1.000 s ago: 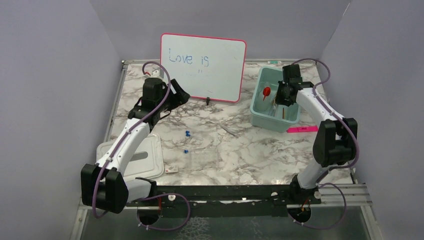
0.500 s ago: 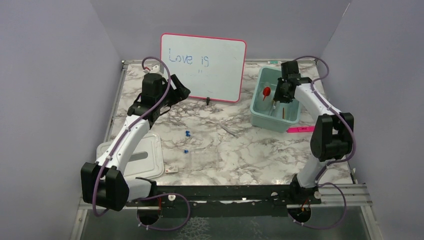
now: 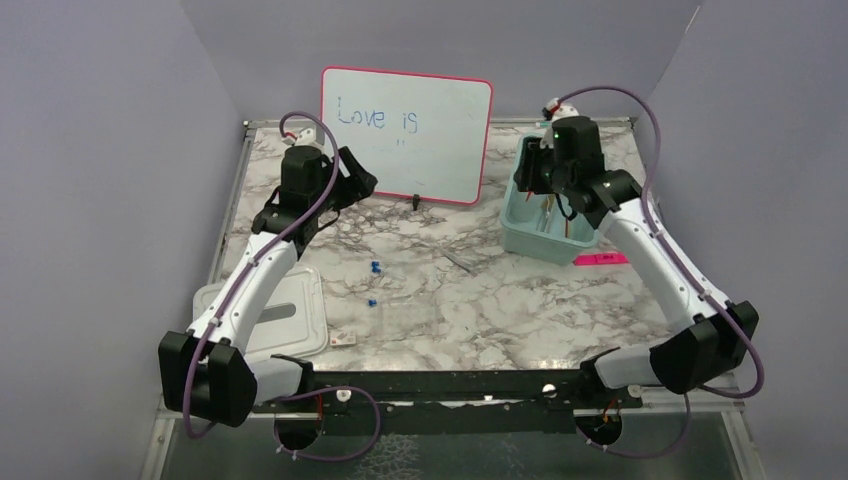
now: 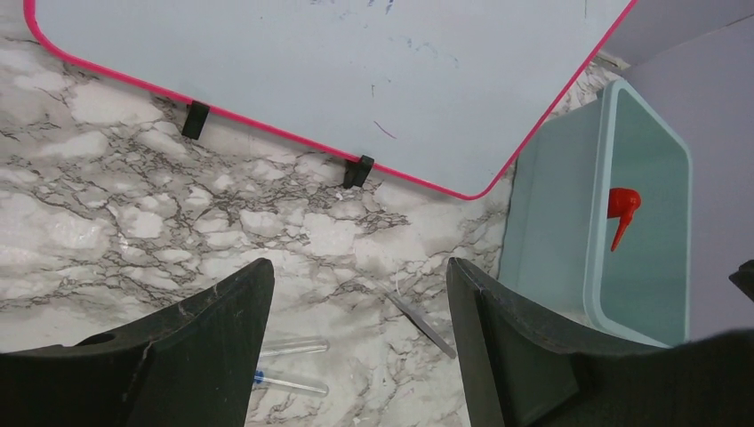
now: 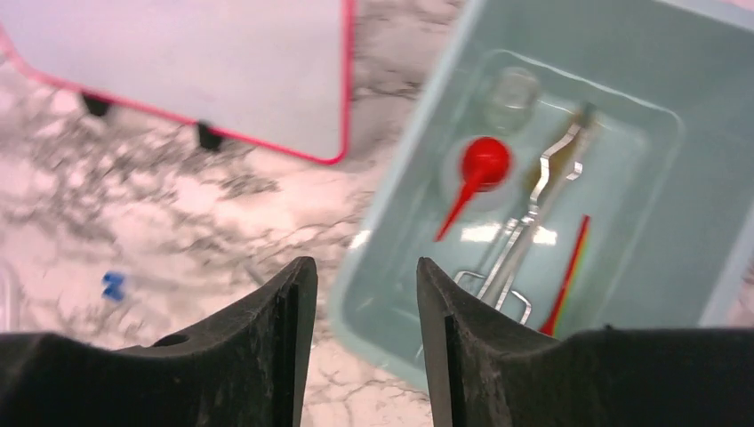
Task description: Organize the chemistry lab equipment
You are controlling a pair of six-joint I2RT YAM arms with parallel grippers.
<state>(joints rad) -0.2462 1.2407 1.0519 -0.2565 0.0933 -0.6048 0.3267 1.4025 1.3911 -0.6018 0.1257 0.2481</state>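
My right gripper (image 3: 528, 170) is open and empty, held above the left rim of the teal bin (image 3: 545, 245). In the right wrist view its jaws (image 5: 366, 302) stand apart over the bin wall (image 5: 400, 178). Inside lie the squeeze bottle with the red nozzle (image 5: 480, 169), the little glass beaker (image 5: 514, 89), the metal tongs (image 5: 533, 213) and a red tool (image 5: 569, 276). My left gripper (image 3: 362, 182) is open and empty by the whiteboard's lower left corner. Two blue-capped tubes (image 3: 375, 267) (image 3: 372, 302) lie mid-table beside the clear rack (image 3: 410, 320). A flat metal tool (image 3: 460, 262) lies near them.
The pink-framed whiteboard (image 3: 407, 135) stands at the back centre. A pink marker (image 3: 605, 258) lies in front of the bin. A white lid (image 3: 290, 315) lies at the front left, with a small item (image 3: 343, 340) beside it. Purple walls close in the table.
My right gripper has risen out of the bin and shifted to its left rim, the right elbow swinging down and outward. My left gripper has edged slightly toward the back.
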